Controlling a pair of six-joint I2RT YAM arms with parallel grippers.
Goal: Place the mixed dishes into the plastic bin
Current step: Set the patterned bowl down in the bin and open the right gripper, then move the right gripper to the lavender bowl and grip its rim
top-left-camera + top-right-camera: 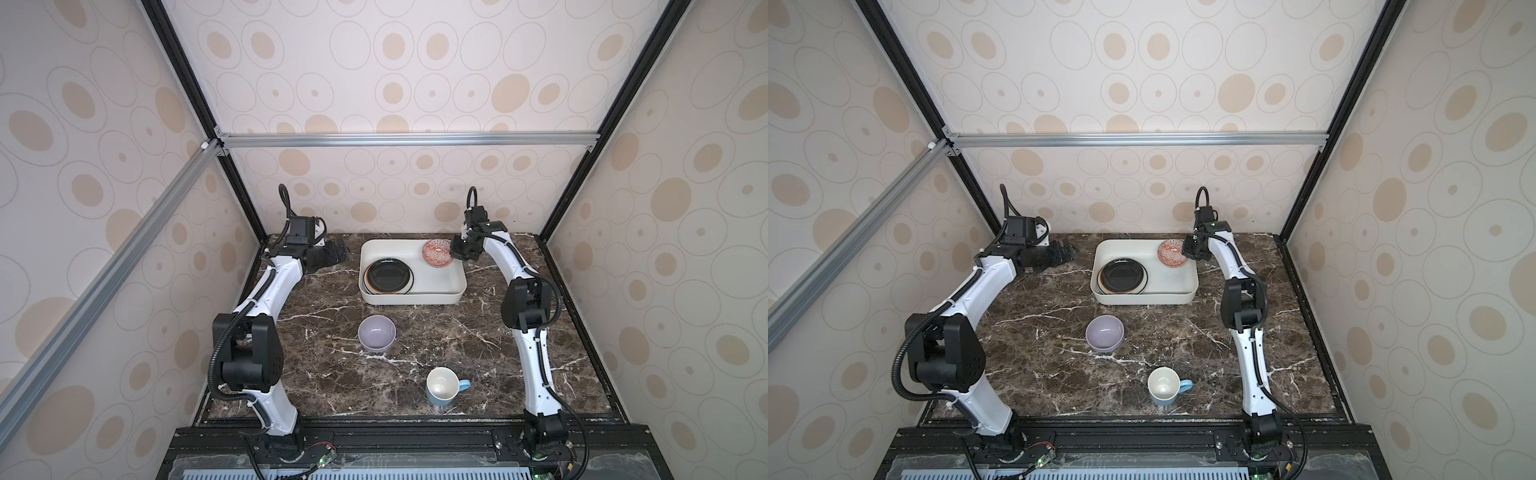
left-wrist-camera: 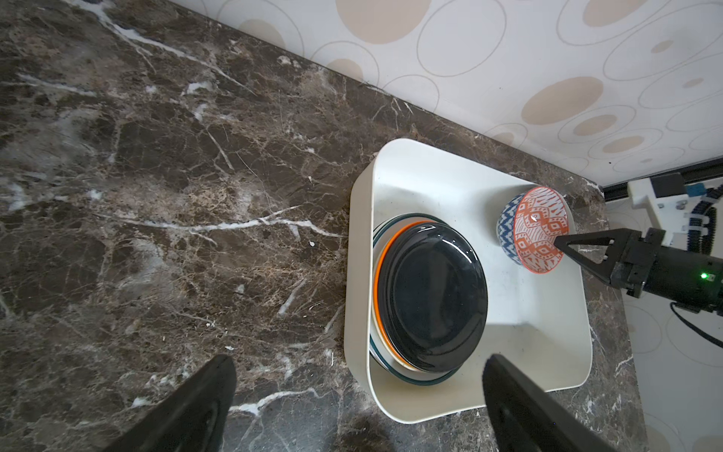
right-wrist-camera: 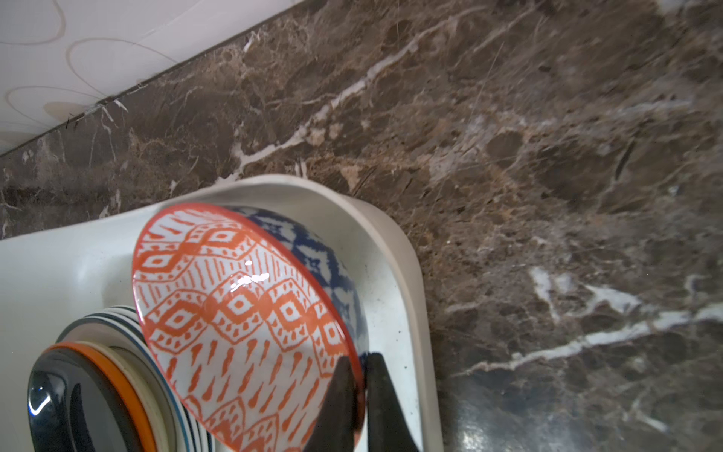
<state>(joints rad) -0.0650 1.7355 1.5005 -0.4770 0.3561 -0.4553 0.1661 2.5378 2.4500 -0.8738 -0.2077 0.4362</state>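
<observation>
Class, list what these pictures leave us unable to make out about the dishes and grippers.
The white plate: mostly covered by the black plate, every view.
That black plate's underside: turned downward.
The right gripper: how firmly its jaws pinch the patterned bowl's rim; pictures don't show force.

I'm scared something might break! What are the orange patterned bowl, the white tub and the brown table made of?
The orange-and-white patterned round bowl looks like glazed ceramic: bright glare spots on its painted inside. The off-white rectangular tub seems to be matte plastic: thin, smooth, rounded walls. The dark brown tabletop looks like marble with white veins, perhaps only printed.
</observation>
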